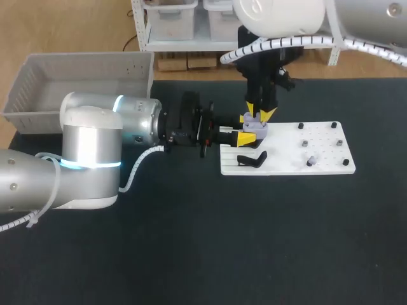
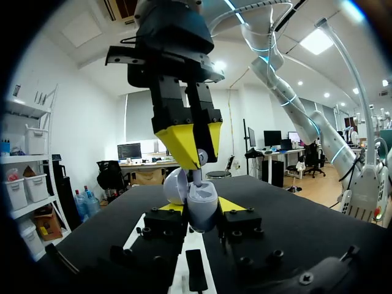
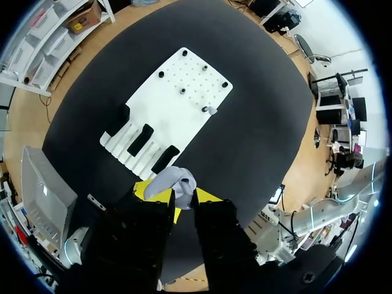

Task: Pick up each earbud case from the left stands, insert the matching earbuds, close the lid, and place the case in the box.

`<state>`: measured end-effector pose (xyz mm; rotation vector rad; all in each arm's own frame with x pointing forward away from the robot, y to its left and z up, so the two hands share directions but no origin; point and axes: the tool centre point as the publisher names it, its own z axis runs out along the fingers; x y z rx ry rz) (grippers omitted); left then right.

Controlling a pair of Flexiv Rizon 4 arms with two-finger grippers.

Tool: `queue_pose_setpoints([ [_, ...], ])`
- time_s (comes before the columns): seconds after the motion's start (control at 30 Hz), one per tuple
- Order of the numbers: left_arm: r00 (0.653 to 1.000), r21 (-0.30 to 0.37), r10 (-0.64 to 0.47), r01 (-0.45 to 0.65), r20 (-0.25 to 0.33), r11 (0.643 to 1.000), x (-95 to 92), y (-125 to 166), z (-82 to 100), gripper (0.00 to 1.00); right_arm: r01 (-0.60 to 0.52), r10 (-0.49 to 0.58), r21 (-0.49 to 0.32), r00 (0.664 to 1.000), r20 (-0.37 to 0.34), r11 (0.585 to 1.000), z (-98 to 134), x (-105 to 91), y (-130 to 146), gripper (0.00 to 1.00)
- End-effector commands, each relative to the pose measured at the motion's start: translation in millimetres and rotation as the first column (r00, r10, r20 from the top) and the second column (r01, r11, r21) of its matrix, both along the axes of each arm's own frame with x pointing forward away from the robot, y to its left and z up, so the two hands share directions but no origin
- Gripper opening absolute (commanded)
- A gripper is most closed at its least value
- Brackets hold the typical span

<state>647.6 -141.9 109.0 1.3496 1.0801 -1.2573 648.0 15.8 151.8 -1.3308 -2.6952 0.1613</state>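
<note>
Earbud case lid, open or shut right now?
Open: the earbud case shows its lid hinged back beside the body.

The head camera sits above and behind the robot and looks down on the table. From it you see the whole white board (image 1: pixel 286 149) at middle distance. The left wrist camera lies low, just beside the board's slotted end. It faces level along the board toward its pegged end, very near the earbud case (image 2: pixel 199 205). The right wrist camera hangs above the slotted end, farther off, and looks almost straight down on the whole board. All three views share the case and the board's slotted end.
</note>
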Motion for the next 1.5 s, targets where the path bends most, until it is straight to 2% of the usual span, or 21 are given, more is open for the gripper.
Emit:
queue_pose_setpoints([
  [0.03, 1.000, 0.000, 0.004, -0.004, 0.002, 1.000, -1.1, -0.2, 0.2, 0.00, 0.003, -0.003, 0.002, 1.000, -0.004, 1.000, -2.0, 1.6, -1.6, 0.00],
  [0.33, 1.000, 0.000, 0.004, -0.004, 0.002, 1.000, -1.1, -0.2, 0.2, 0.00, -0.004, 0.004, -0.012, 1.000, -0.004, 1.000, -7.7, 1.5, -3.4, 0.00],
  [0.5, 1.000, 0.000, 0.004, -0.004, 0.002, 1.000, -1.1, -0.2, 0.2, 0.00, -0.021, 0.021, 0.014, 1.000, -0.012, 1.000, -12.0, 1.6, -0.4, 0.00],
  [0.53, 1.000, 0.000, 0.004, -0.004, 0.002, 1.000, -1.1, -0.2, 0.2, 0.00, -0.021, 0.021, 0.014, 1.000, -0.012, 1.000, -12.6, 1.4, -0.2, 0.09],
  [0.6, 1.000, 0.000, 0.004, -0.004, 0.002, 1.000, -1.1, -0.2, 0.2, 0.00, -0.025, 0.025, 0.025, 1.000, -0.010, 0.999, -13.0, -0.5, 0.2, 0.47],
  [0.63, 1.000, 0.000, 0.004, -0.004, 0.002, 1.000, -1.1, -0.2, 0.2, 0.00, -0.027, 0.027, 0.024, 1.000, -0.007, 0.999, -12.1, -2.5, 0.1, 0.79],
  [0.67, 1.000, 0.000, 0.004, -0.004, 0.002, 1.000, -1.1, -0.2, 0.2, 0.00, -0.031, 0.031, 0.030, 1.000, -0.004, 0.999, -10.1, -5.7, 0.0, 0.88],
  [0.83, 1.000, 0.000, 0.004, -0.004, 0.002, 1.000, -1.1, -0.2, 0.2, 0.00, -0.092, 0.084, 0.103, 0.993, 0.079, 0.990, 11.5, -37.1, -2.6, 0.89],
  [0.9, 1.000, 0.000, 0.004, -0.004, 0.002, 1.000, -1.1, -0.2, 0.2, 0.00, -0.154, 0.138, 0.111, 0.981, 0.137, 0.982, 19.6, -49.9, -6.1, 0.85],
  [0.97, 1.000, 0.000, 0.004, -0.004, 0.002, 1.000, -1.1, -0.2, 0.2, 0.00, -0.253, 0.217, 0.125, 0.945, 0.246, 0.959, 24.8, -62.0, -15.1, 0.73],
  [1.03, 1.000, 0.000, 0.004, -0.004, 0.002, 1.000, -1.1, -0.2, 0.2, 0.00, -0.342, 0.310, 0.075, 0.909, 0.278, 0.937, 20.5, -69.1, -24.2, 0.87],
  [1.07, 1.000, 0.000, 0.004, -0.004, 0.002, 1.000, -1.1, -0.2, 0.2, 0.00, -0.373, 0.339, 0.077, 0.898, 0.281, 0.925, 16.8, -70.8, -28.9, 0.92],
  [1.13, 1.000, 0.000, 0.004, -0.004, 0.002, 1.000, -1.1, -0.2, 0.2, 0.00, -0.392, 0.355, 0.074, 0.887, 0.296, 0.917, 9.5, -71.9, -40.5, 0.86],
  [1.17, 1.000, 0.000, 0.004, -0.004, 0.002, 1.000, -1.1, -0.2, 0.2, 0.00, -0.395, 0.357, 0.076, 0.884, 0.301, 0.915, 7.9, -72.2, -43.6, 0.80],
  [1.2, 1.000, 0.000, 0.004, -0.004, 0.002, 1.000, -1.1, -0.2, 0.2, 0.00, -0.397, 0.355, 0.078, 0.881, 0.312, 0.915, 4.2, -72.1, -50.7, 0.66],
  [1.23, 1.000, 0.000, 0.004, -0.004, 0.002, 1.000, -1.1, -0.2, 0.2, 0.00, -0.390, 0.345, 0.086, 0.882, 0.322, 0.917, 1.5, -72.0, -56.6, 0.59],
  [1.27, 1.000, 0.000, 0.004, -0.004, 0.002, 1.000, -1.1, -0.2, 0.2, 0.00, -0.388, 0.340, 0.092, 0.881, 0.329, 0.917, -0.3, -71.5, -61.8, 0.67],
  [1.3, 1.000, 0.000, 0.004, -0.004, 0.002, 1.000, -1.1, -0.2, 0.2, 0.00, -0.381, 0.333, 0.089, 0.881, 0.336, 0.920, -2.4, -71.1, -67.0, 0.81],
  [1.33, 1.000, 0.000, 0.004, -0.004, 0.002, 1.000, -1.1, -0.2, 0.2, 0.00, -0.374, 0.324, 0.088, 0.881, 0.346, 0.923, -4.3, -70.3, -71.9, 0.85],
  [1.47, 1.000, 0.000, 0.004, -0.004, 0.002, 1.000, -1.1, -0.2, 0.2, 0.00, -0.366, 0.305, 0.090, 0.869, 0.390, 0.926, -11.9, -64.7, -88.9, 0.88],
  [1.5, 1.000, 0.000, 0.004, -0.004, 0.002, 1.000, -1.1, -0.2, 0.2, 0.00, -0.372, 0.307, 0.089, 0.860, 0.407, 0.924, -13.3, -63.7, -92.1, 0.85],
])
